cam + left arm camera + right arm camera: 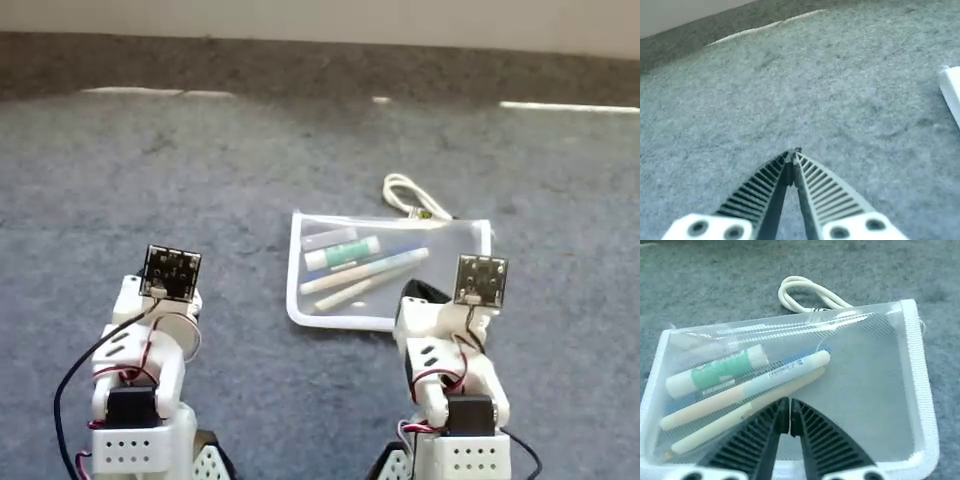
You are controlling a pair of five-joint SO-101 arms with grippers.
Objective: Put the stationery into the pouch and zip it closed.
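- Pouch (455, 238) (865, 380) lies flat on the grey felt-covered bench (200, 170), right of centre in the high view.
- It is clear mesh with a white border.
- Stationery is inside the pouch: 1 glue stick (342, 255) (715, 372) with a green label, and 2 pale pens (365, 272) (750, 385) lying alongside it. All sit toward the side of the pouch nearer the left arm.
- A white cord loop (405, 195) (805, 295) lies on the bench off the pouch's far edge, joined at the zip line. Cannot tell how far the zip is drawn.
- Right hand (789, 404): fingers together, gripping nothing. It sits just above the pouch's near edge, pointing across the pens.
- Left hand (792, 156): fingers together, gripping nothing. It is over bare bench, well apart from the pouch, with 1 white pouch corner (952, 90) at the frame edge.
- Both arm bases sit at the near edge of the bench in the high view.
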